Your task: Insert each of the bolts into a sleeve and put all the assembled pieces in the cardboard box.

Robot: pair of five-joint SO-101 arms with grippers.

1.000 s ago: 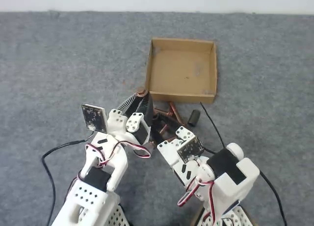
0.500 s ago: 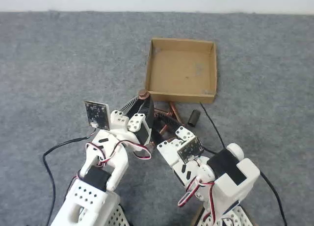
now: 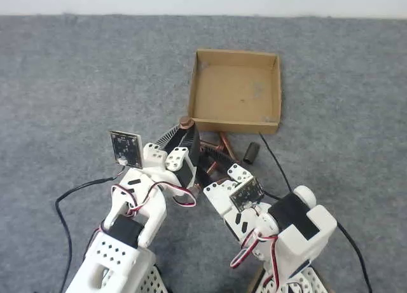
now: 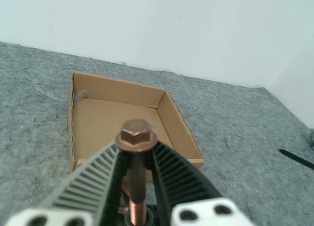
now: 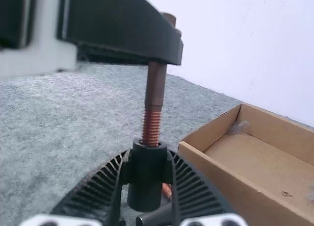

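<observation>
My left gripper [image 3: 185, 131] is shut on a copper bolt [image 3: 185, 122], held upright just in front of the cardboard box [image 3: 235, 123]. In the left wrist view the bolt [image 4: 136, 138] stands between the ribbed jaws of the left gripper [image 4: 136, 155], hex head up, with the box [image 4: 117, 85] behind. My right gripper [image 5: 145, 160] is shut on a black sleeve [image 5: 145, 174] directly beneath. The bolt's threaded end [image 5: 151, 128] sits in the sleeve's mouth. In the high view the right gripper [image 3: 203, 158] lies close beside the left one.
A loose black sleeve [image 3: 252, 152] and loose copper bolts [image 3: 223, 142] lie on the grey carpet between the box and the arms. A black cable [image 3: 275, 164] runs past the sleeve. Open carpet spreads to the left and right of the box.
In the first half second the left arm shifted slightly, nudging the bolt head a little toward the arms. Since then nothing has visibly moved.
</observation>
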